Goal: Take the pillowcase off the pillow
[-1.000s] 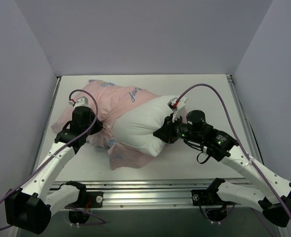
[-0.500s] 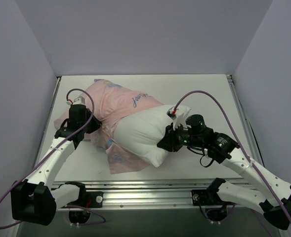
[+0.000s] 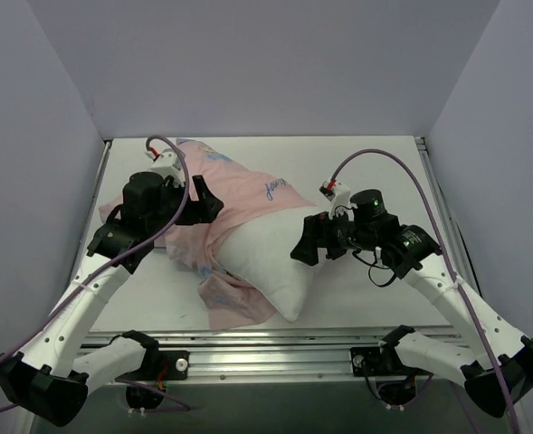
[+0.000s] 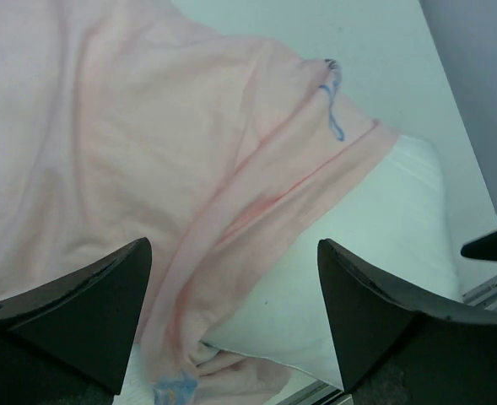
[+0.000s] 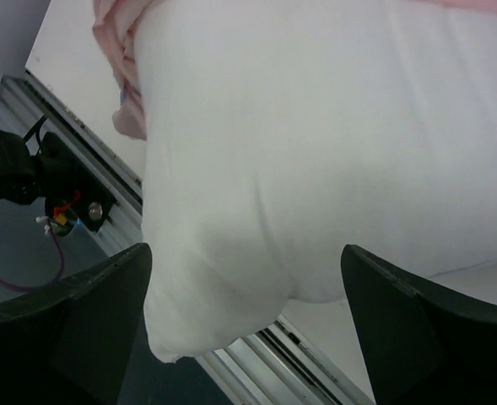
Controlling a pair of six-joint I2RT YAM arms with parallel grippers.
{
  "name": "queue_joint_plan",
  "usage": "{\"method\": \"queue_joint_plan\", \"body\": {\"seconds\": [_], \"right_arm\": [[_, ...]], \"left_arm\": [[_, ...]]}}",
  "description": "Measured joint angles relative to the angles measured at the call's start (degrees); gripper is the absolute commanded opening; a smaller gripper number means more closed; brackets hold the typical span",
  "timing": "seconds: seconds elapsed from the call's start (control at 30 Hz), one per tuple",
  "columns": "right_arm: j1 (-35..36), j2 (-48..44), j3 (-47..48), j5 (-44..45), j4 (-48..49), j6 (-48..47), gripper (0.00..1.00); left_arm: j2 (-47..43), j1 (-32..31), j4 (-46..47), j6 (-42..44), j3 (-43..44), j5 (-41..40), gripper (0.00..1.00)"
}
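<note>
Now, near side: plump plain white rectangular pillow (image 3: 268, 262) half out, right gripper (image 3: 309, 246) spread wide at its side; farther back, left gripper (image 3: 210, 199) apart, empty above thin pale pink fabric pillowcase (image 3: 239, 192), should pinch cloth only, pull far-left.

The top camera looked down from above and behind me; both wrist cameras peered in close; all three shared the pillow (image 3: 268, 258).
</note>
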Motion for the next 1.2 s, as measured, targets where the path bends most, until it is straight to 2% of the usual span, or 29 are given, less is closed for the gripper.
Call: {"method": "queue_joint_plan", "body": {"seconds": [0.1,0.23,0.5,0.57,0.7,0.83,0.9,0.93,1.0,1.03,1.07,1.1,1.2], "right_arm": [[-4.11,1.64,2.62,0.37,-1.03,-1.44,0.94],[-7.39,3.82,3.63,1.99,-0.68,-1.46,1.00],[-8.48,14.05,1.79,5.57,6.91,1.81,1.00],[-8.24,15.78,0.66,6.12,8.87,2.16,0.97],[-7.02,18.86,-1.22,6.97,13.27,2.21,0.83],[-5.11,21.20,-1.77,7.85,17.00,2.40,0.65],[-3.96,21.68,-1.77,8.35,18.53,2.45,0.57],[-3.41,21.73,-1.77,8.76,19.15,2.49,0.46],[-2.67,21.73,-1.77,9.22,20.09,2.43,0.30],[-2.45,21.73,-1.75,9.35,20.39,2.36,0.10],[-2.36,21.73,-1.75,9.42,20.63,2.16,0.01],[-2.29,21.73,-1.73,9.40,20.87,2.08,0.00],[-2.12,21.09,-1.60,9.88,20.63,1.81,0.00]], "left_arm": [[3.32,-3.65,-0.44,1.73,5.53,-0.24,0.88],[12.52,-6.71,-0.70,4.33,12.92,-1.77,0.87],[33.94,-9.79,-1.22,8.09,28.02,-3.41,0.82],[38.56,-10.75,-1.75,8.79,32.09,-3.65,0.77],[45.92,-11.96,-3.91,9.40,39.01,-4.61,0.74],[50.73,-12.17,-4.81,9.29,42.21,-4.72,0.70],[52.15,-12.22,-5.57,9.01,42.36,-4.81,0.62],[52.76,-12.24,-6.01,8.96,42.42,-4.96,0.58],[53.94,-12.26,-6.60,8.87,42.64,-5.46,0.33],[54.36,-12.28,-6.86,9.05,42.71,-5.99,0.20],[54.80,-12.28,-7.04,9.25,42.73,-6.75,0.09],[55.01,-12.26,-7.13,9.49,42.73,-7.52,0.03],[55.19,-12.04,-7.54,9.94,42.88,-9.53,0.02]]}}
